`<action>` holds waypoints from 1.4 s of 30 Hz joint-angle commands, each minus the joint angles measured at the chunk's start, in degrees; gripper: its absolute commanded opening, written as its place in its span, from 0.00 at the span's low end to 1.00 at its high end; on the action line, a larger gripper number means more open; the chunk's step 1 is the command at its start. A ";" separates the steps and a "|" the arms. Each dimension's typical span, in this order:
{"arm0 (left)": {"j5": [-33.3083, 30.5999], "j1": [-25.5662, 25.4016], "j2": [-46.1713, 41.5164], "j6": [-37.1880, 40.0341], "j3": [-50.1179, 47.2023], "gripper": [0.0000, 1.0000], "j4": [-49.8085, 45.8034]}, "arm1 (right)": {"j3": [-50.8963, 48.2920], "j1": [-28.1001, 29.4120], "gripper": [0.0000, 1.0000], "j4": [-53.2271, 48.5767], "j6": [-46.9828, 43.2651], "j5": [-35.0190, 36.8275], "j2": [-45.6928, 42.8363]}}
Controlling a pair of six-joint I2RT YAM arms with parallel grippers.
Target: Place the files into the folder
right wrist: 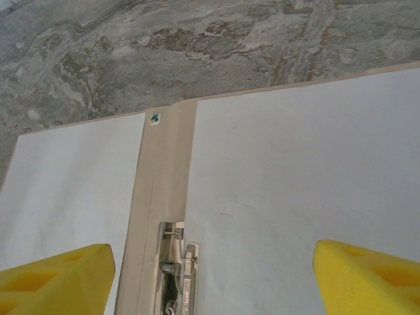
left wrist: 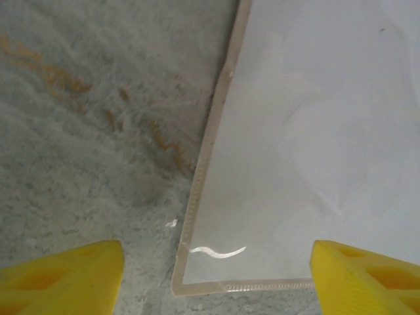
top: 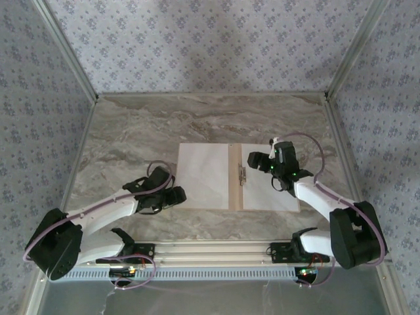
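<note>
Since the folder point(top: 235, 197) lies open and flat on the table point(top: 131, 131), spine running near to far, each leaf carries one white sheet. The left sheet point(top: 203, 174) is on the left leaf and the right sheet point(top: 266, 197) on the right, both inside the tan border. A clip point(right wrist: 176, 275) sits on the spine between them. So the files are in place, and I judge that working the clip and then closing the cover is what remains.

The left gripper point(left wrist: 216, 272) is low at the folder's near left corner, jaws spread and grasping nothing. One finger is over bare table and the other over the sheet, so the corner falls between them. That placement suits pinching the leaf's edge to lift it. A glossy streak near the corner may mean a clear sleeve over the sheet, though the wrist view is too soft to be sure.

The right gripper point(top: 254, 159) hovers over the far part of the right leaf, just right of the spine. Its jaws are likewise released and empty, probably on its way to the clip on the spine.
</note>
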 commanded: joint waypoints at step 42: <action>4.78 0.24 -6.29 -7.29 -6.98 0.50 4.48 | 11.83 11.53 0.75 -0.09 2.08 -3.53 18.29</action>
